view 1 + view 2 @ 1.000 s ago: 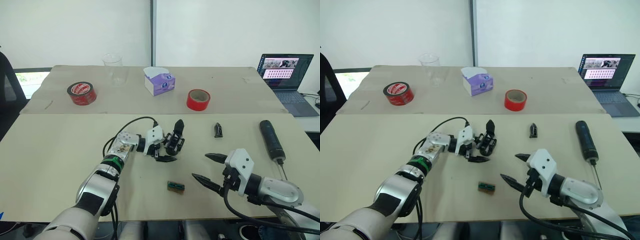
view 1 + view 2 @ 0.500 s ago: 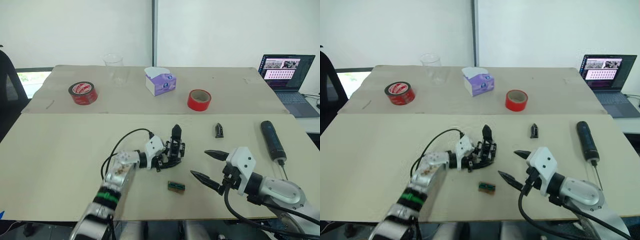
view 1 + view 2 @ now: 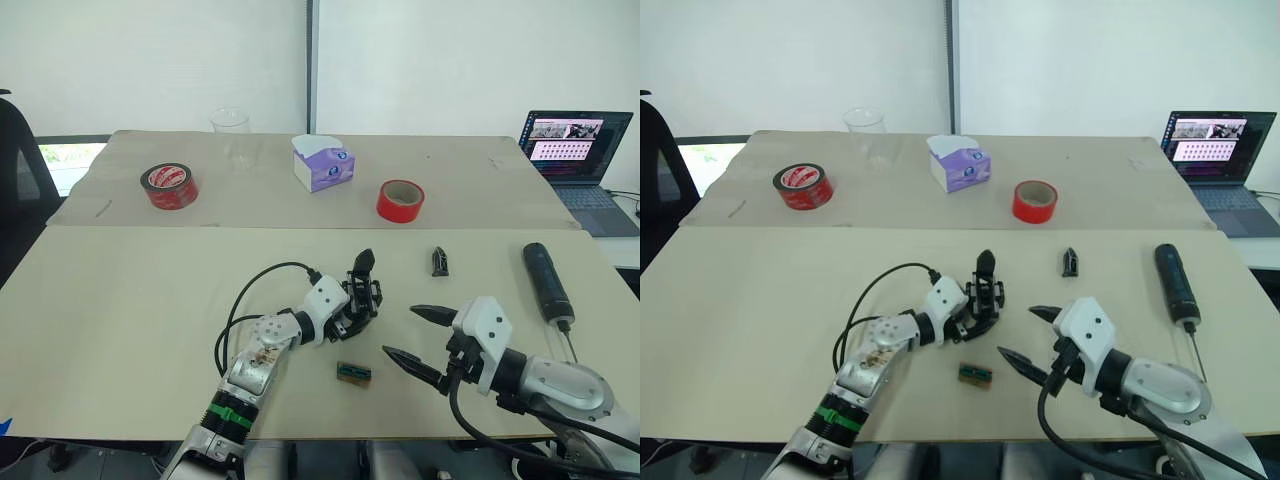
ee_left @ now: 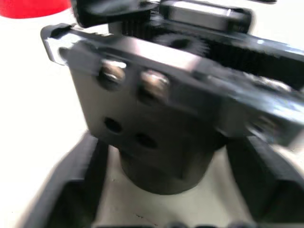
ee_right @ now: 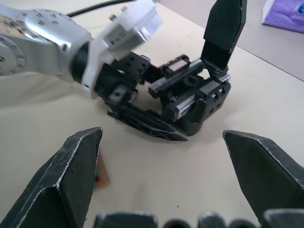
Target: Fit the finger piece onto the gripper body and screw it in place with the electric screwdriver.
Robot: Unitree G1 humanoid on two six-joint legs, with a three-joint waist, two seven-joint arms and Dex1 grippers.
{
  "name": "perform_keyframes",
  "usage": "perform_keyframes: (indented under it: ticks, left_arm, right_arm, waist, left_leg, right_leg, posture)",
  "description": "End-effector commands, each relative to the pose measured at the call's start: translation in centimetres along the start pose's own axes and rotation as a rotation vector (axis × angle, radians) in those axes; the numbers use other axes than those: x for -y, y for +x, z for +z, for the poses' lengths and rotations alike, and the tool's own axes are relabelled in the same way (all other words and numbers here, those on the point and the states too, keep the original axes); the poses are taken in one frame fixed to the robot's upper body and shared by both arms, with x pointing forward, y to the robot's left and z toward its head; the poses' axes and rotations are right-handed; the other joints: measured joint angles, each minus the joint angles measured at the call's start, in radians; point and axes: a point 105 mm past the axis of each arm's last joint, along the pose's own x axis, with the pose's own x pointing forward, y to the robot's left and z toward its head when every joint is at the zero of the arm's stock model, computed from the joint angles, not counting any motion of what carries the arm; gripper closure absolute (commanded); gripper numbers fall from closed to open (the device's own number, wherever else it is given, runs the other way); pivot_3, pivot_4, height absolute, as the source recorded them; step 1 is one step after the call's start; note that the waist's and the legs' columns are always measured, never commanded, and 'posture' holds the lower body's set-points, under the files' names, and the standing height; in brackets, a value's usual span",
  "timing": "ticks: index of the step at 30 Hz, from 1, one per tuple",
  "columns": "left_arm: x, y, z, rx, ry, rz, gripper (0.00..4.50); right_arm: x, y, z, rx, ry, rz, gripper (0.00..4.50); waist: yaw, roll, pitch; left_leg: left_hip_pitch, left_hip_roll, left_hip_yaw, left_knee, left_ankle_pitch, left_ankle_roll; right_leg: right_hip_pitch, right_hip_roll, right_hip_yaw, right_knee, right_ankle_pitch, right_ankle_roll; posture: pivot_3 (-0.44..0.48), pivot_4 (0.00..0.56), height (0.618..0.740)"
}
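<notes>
Beige tabletop (image 3: 120, 300) carrying everything, with a second table (image 3: 480, 190) behind it holding 2 red tape rolls (image 3: 168, 186) (image 3: 400, 200), a clear cup (image 3: 230, 125), a purple tissue box (image 3: 322, 163) and, off to the right, an open laptop (image 3: 570, 140)

Sitting near the middle of the front table: the gripper body (image 3: 358, 300), a small black blocky part with toothed rack bars across its top, 2 bright screw heads and 2 empty holes on one face, and 1 pointed black finger sticking upward. Clamping it low down: the left gripper (image 3: 340, 318), fingers around the block's base, probably steadying it upright so the open mounting face is staying reachable

Hovering just right of the body: the right gripper (image 3: 418, 338), its 2 fingers spread wide and holding nothing, apparently being kept free for the next pickup

Lying apart, further back and to the right: the finger piece (image 3: 438, 261), small, matte black, tapering to a point, not yet fitted. Resting well to the right near the table edge: the electric screwdriver (image 3: 545, 283), a thick black cylinder with a thin metal bit pointing toward the robot, untouched. Lying just in front of the body: a small green-brown circuit board (image 3: 352, 372)
</notes>
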Motion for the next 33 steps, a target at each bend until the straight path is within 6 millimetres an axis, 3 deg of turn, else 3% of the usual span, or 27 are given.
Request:
perform_keyframes:
  ticks: [1, 3, 6, 9, 11, 14, 18, 25, 33]
  left_arm:
    - [-1.0, -1.9, 0.4, -0.005, -0.008, -0.074, 0.06]
    - [-1.6, -4.0, 0.5, -0.026, 0.027, -0.121, 0.06]
    - [-2.1, -7.0, 1.4, -0.048, 0.047, -0.223, 0.06]
    - [-1.0, -10.6, 4.5, -0.014, 0.095, -0.417, 0.06]
    - [-0.7, -11.9, 6.0, -0.015, 0.113, -0.473, 0.06]
    - [-1.0, -12.4, 8.2, 0.008, 0.100, -0.478, 0.06]
    - [-1.1, -12.6, 13.1, 0.096, 0.138, -0.502, 0.06]
    - [-0.6, -12.6, 15.3, 0.128, 0.224, -0.479, 0.06]
    - [-0.4, -12.6, 16.7, 0.168, 0.237, -0.453, 0.06]
  right_arm:
    - [0.5, -1.2, 1.1, -0.005, -0.054, 0.006, 0.00]
    - [0.8, -1.9, 1.2, -0.052, -0.060, 0.032, 0.00]
    - [2.8, -2.8, 1.7, -0.109, -0.033, 0.023, 0.00]
    - [6.6, -3.3, 1.7, -0.210, 0.114, -0.037, 0.00]
    - [9.1, -3.0, 1.7, -0.256, 0.222, -0.110, 0.00]
    - [11.4, -1.9, 1.9, -0.298, 0.337, -0.176, 0.00]
    - [14.7, 1.7, 1.2, -0.468, 0.462, -0.273, 0.00]
    - [18.1, 4.3, -0.2, -0.608, 0.536, -0.403, 0.00]
    - [18.9, 6.4, -1.6, -0.663, 0.551, -0.394, 0.00]
  waist:
    - [-0.006, 0.000, 0.000]
    - [-0.012, 0.000, 0.000]
    - [-0.015, 0.001, 0.000]
    - [-0.017, 0.000, 0.001]
    - [-0.014, 0.001, 0.002]
    - [-0.005, 0.001, 0.002]
    - [-0.017, 0.001, 0.004]
    - [-0.030, 0.002, 0.004]
    - [-0.033, 0.002, 0.004]
  left_leg:
    - [0.000, 0.000, 0.000, 0.000, 0.000, 0.000]
    - [0.001, 0.001, 0.000, -0.001, 0.000, 0.000]
    - [0.001, 0.003, 0.000, -0.002, 0.000, 0.000]
    - [0.001, 0.004, 0.001, -0.001, 0.000, 0.000]
    - [0.000, 0.004, 0.002, -0.001, 0.000, 0.000]
    - [0.000, 0.003, 0.002, -0.002, 0.000, 0.000]
    - [-0.001, 0.003, 0.003, -0.001, 0.000, 0.000]
    - [-0.005, 0.002, 0.003, -0.004, 0.000, 0.000]
    - [-0.007, -0.002, 0.003, -0.003, 0.000, 0.000]
  right_leg:
    - [0.000, 0.000, 0.000, 0.000, 0.000, 0.000]
    - [0.000, 0.001, 0.000, 0.000, 0.000, -0.001]
    - [-0.001, 0.002, 0.000, 0.000, -0.001, -0.002]
    - [-0.001, 0.002, 0.000, 0.000, 0.000, -0.003]
    - [-0.001, 0.001, 0.000, -0.001, -0.001, -0.006]
    - [-0.001, 0.001, 0.000, -0.001, -0.002, -0.007]
    - [-0.002, 0.002, 0.000, -0.001, 0.000, -0.003]
    - [-0.006, 0.002, -0.001, 0.000, 0.001, -0.003]
    - [-0.006, -0.001, 0.000, -0.001, 0.003, 0.001]
  posture:
    - [0.000, 0.150, 0.740]
    - [0.000, 0.150, 0.740]
    - [0.000, 0.150, 0.740]
    - [0.000, 0.150, 0.740]
    - [0.000, 0.150, 0.740]
    - [0.000, 0.150, 0.740]
    - [0.000, 0.150, 0.740]
    - [0.000, 0.150, 0.740]
    - [0.000, 0.150, 0.740]
